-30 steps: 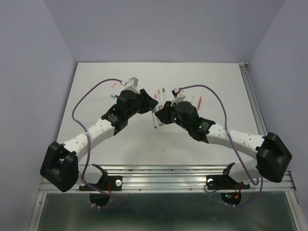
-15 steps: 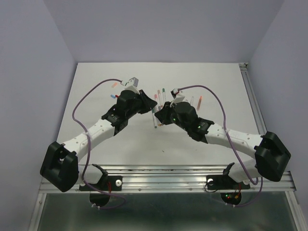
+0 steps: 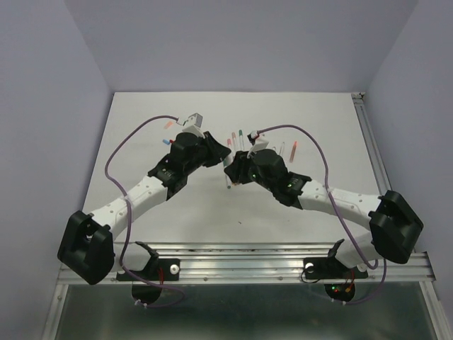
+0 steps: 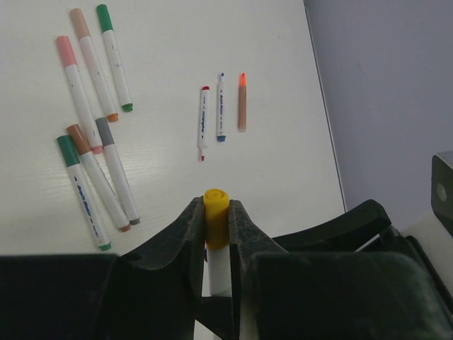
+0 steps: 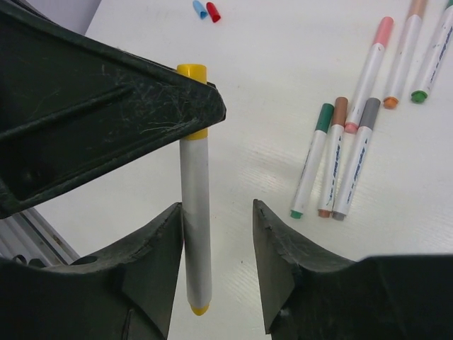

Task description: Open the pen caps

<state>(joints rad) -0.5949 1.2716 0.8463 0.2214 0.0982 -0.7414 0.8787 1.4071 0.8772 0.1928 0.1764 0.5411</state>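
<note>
Left end effector (image 4: 214,216) is clamped on the yellow cap (image 4: 214,204) of a white pen (image 5: 195,219), held off the table (image 4: 283,170). Right end effector (image 5: 216,212) is open, its fingers straddling the barrel below the cap, not yet pinching.

Pen looks light, stiff, smooth plastic, likely slippery. Cap is probably a snug press fit. Best hold is mid-barrel: squeeze firm, pull straight along the axis.

Left wrist view: capped pens (image 4: 85,195) on the table at 10 o'clock, three more pens (image 4: 221,106) at 12 o'clock. Right wrist view: loose blue and red caps (image 5: 206,10) at 12 o'clock. Barrel print too small to read.
</note>
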